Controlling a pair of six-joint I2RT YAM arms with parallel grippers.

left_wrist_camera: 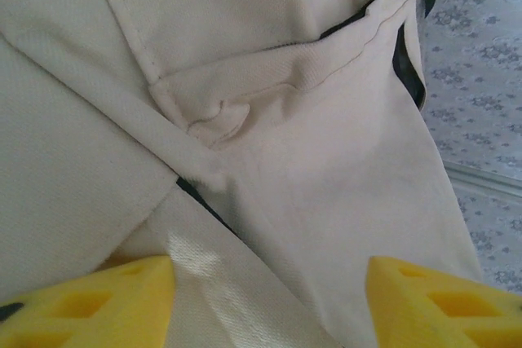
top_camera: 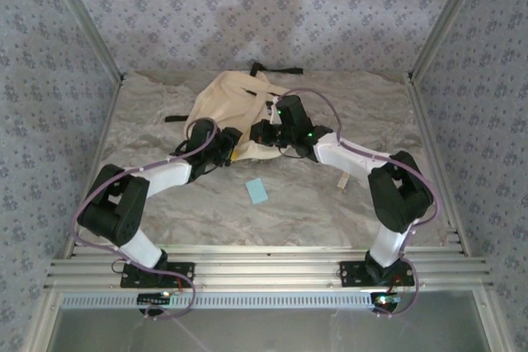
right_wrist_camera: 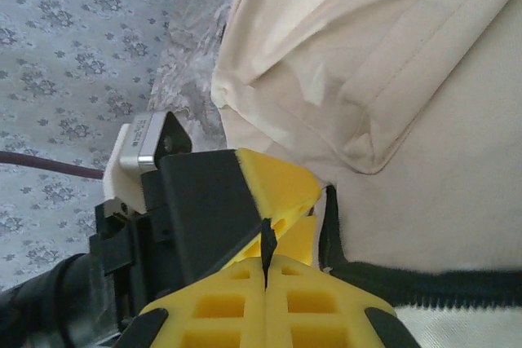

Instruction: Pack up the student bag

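Left gripper [left_wrist_camera: 269, 303] hangs released over the student bag's [top_camera: 233, 103] near-left fabric, fingers [left_wrist_camera: 90, 303] apart, likely to steady it on the table [top_camera: 322, 224]; right gripper [right_wrist_camera: 266, 260], at the bag's near-right zipper [right_wrist_camera: 424, 287], is clenched on a thin black tab [right_wrist_camera: 265, 242], probably to open it. From overhead, a blue card [top_camera: 256, 191] lies before the bag

Left arm [top_camera: 157, 179], right arm [top_camera: 351, 154]: white link shells, bulky black joint housings. Purple-grey cables [top_camera: 76, 218] loop along both arms. Black base plates [top_camera: 157, 274] at arm roots. Small green lights [top_camera: 309, 131] on right wrist. Left end effector [left_wrist_camera: 265, 307]: yellow fingers [left_wrist_camera: 90, 303] with recessed square pockets, black body, silver-white camera block [right_wrist_camera: 134, 152]. Right end effector [right_wrist_camera: 265, 270]: same yellow waffle-pocket fingers [right_wrist_camera: 314, 287], black rounded patches at outer corners.
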